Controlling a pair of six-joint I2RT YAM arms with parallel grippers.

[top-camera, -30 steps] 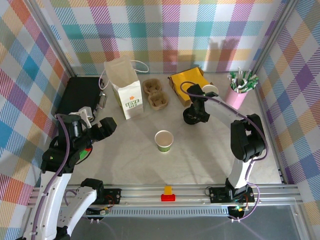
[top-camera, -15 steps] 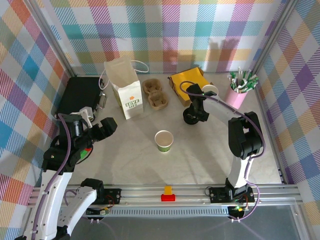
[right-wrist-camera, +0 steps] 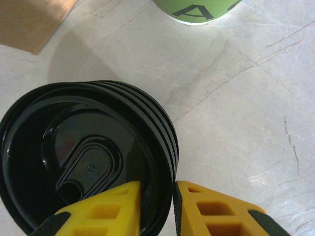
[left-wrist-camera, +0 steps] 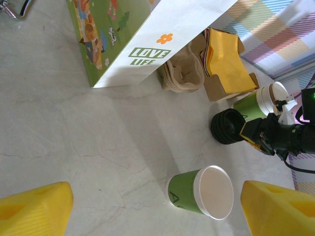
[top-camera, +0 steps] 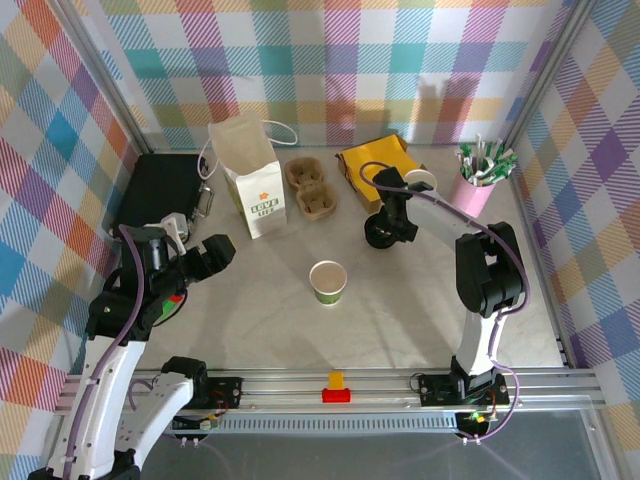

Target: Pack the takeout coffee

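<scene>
Plainly, the lidding step is in hand: a lid is to be lifted from the stack of black lids [right-wrist-camera: 165,132], which sits toward the far right of the table [top-camera: 400,320], just in front of the cardboard napkin box [top-camera: 378,162]. The right gripper [right-wrist-camera: 157,192] is planted on the top lid [right-wrist-camera: 83,162], one yellow finger inside the rim and the other outside. A small gap is left and still closing, so the rim is judged not yet to be pinched. The left gripper [top-camera: 212,254] is held with its jaws wide apart over the left side of the table, nothing between them.

No cup is capped yet. The takeout coffee is taken to be the open cup [top-camera: 328,282] standing upright in the middle of the table (a second open cup [top-camera: 420,180] is seen just beside the stack, toward the far edge, and cannot be ruled out). The middle cup lies well apart from the right gripper, to its left and nearer the near edge, and apart from the left gripper too.

Next, a single lid must be peeled off — the nested ones below may cling — then carried level over the cup's mouth and pressed down evenly before the paper bag [top-camera: 248,178] is dealt with.
</scene>
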